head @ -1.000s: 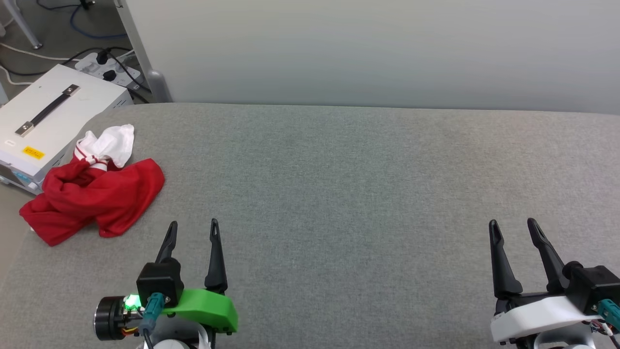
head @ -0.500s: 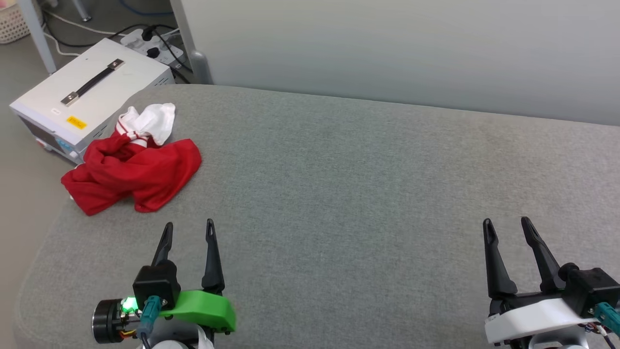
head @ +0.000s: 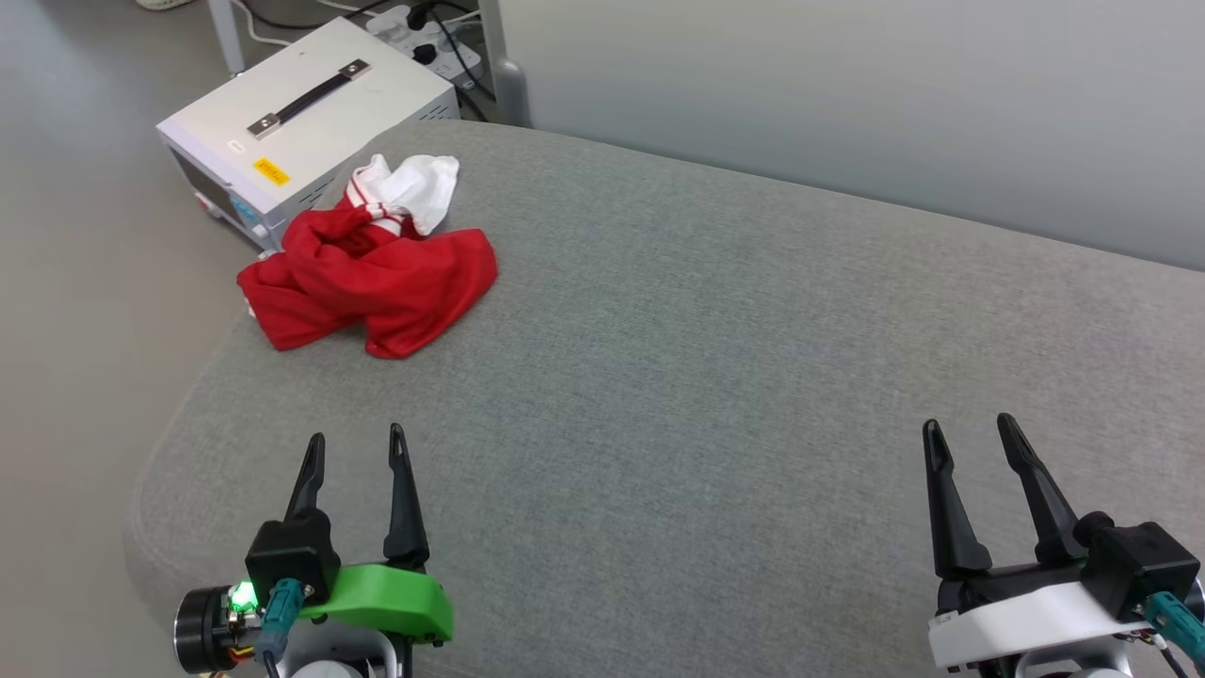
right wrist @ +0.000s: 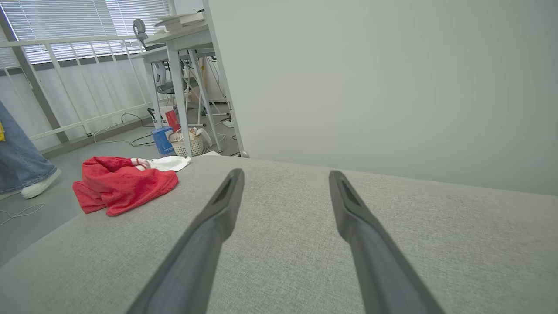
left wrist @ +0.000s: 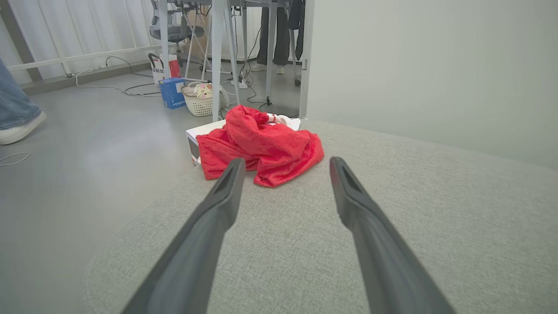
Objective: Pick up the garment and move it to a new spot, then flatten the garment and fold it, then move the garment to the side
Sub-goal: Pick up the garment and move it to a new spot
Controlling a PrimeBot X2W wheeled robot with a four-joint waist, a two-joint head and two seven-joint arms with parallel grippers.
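Head view: the garment lies crumpled in a heap at the far left corner of the grey cloth-covered table. The red body is bunched and creased. A white sleeve with red-and-white striped trim sits at the heap's far side. The heap's left part reaches the table's rounded edge. Just beyond it a white box with a black handle and a yellow label stands on the floor; whether cloth and box touch, cannot tell. A power strip with plugs lies behind the box, by the pale wall. The left gripper, on a green mount, is at the lower left over the table, its fingers spread with nothing between them, well apart from the garment. The right gripper, on a white mount, is at the lower right, its fingers likewise spread and empty, far across the table from the heap. Left wrist view: the garment sits ahead of the two dark fingers, just past their tips and apart from them, with a corner of the box behind it. On the floor beyond are a blue carton and a small white basket beside desk legs. At the left edge are a person's jeans leg and pale shoe. Right wrist view: the garment lies off to the left of the fingers, near the table's far corner.
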